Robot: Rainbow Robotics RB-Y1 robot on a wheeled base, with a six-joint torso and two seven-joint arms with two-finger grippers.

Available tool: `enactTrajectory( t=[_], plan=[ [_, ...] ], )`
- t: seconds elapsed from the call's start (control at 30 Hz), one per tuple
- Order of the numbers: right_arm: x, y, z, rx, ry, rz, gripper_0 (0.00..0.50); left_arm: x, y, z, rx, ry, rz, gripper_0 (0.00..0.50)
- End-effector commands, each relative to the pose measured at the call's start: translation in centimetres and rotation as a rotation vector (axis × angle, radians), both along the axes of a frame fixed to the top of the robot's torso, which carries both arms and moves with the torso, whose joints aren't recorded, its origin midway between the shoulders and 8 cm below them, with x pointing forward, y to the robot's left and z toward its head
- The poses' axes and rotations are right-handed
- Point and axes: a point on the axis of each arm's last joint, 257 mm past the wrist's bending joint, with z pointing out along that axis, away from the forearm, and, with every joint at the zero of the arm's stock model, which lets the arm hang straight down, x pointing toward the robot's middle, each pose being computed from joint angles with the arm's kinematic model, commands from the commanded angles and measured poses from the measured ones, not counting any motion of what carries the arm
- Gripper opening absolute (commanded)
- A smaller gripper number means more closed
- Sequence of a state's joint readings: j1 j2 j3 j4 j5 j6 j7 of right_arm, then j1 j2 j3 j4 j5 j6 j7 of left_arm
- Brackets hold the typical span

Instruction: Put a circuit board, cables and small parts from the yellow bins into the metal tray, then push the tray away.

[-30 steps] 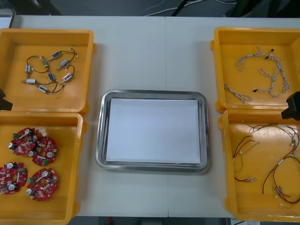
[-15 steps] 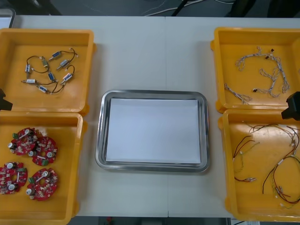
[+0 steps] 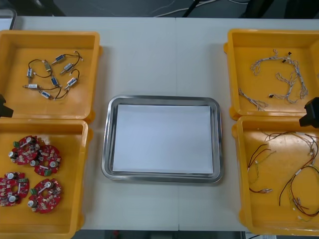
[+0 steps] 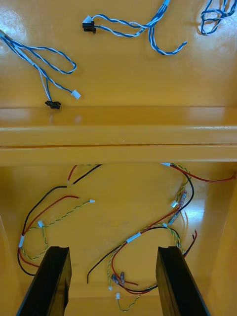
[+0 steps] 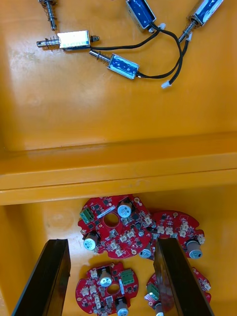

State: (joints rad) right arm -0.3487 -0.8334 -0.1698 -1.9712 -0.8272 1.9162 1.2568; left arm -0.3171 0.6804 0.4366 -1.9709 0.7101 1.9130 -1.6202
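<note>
We see the metal tray [image 3: 162, 100] in the middle of the table [image 3: 149, 59], white inside, btwn the yellow bins [image 3: 232, 74] and apart from all four. On our left the far-left bin [image 3: 50, 36] holds the small metal parts [image 3: 71, 82], strung w/ black leads; the near-left bin [image 3: 67, 149] holds four round red circuit boards [image 3: 46, 162] in a loose cluster. On our right the far-right bin [image 3: 249, 50] has the blue and white cables [image 3: 291, 82]; the near-right bin [image 3: 259, 209] has the red, black and yellow cables [image 3: 298, 172]. All task items sit in their bins, well apart from the tray. The left gripper [image 5: 111, 242] hangs over the near-left bin, fingers [image 5: 49, 276] standing apart w/ nothing clamped; boards lie below and btwn them, and past the two bin rims the small metal parts show. In the front view it's a black bit at the table's left edge, by the seam of the two left bins. The right gripper [image 4: 113, 249] sits likewise over the near-right bin: fingers [image 4: 173, 281] apart, gripping nothing, red/black/yellow cables spread under them, blue and white ones past the rims. Front view has it at the right edge, by the seam of the two right bins.
</note>
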Motion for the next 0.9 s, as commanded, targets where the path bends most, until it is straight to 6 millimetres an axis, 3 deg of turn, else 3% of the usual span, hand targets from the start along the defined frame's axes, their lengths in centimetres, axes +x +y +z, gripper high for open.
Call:
enactTrajectory(
  t=[0.03,0.9],
  plan=[
    [-0.03,-0.32,0.43,0.006,-0.019,-0.013,0.500,-0.82,1.90,1.02,-0.003,-0.005,0.100,0.500],
    [-0.03,-0.32,0.43,0.006,-0.019,-0.013,0.500,-0.82,1.90,1.02,-0.003,-0.005,0.100,0.500]
  ],
)
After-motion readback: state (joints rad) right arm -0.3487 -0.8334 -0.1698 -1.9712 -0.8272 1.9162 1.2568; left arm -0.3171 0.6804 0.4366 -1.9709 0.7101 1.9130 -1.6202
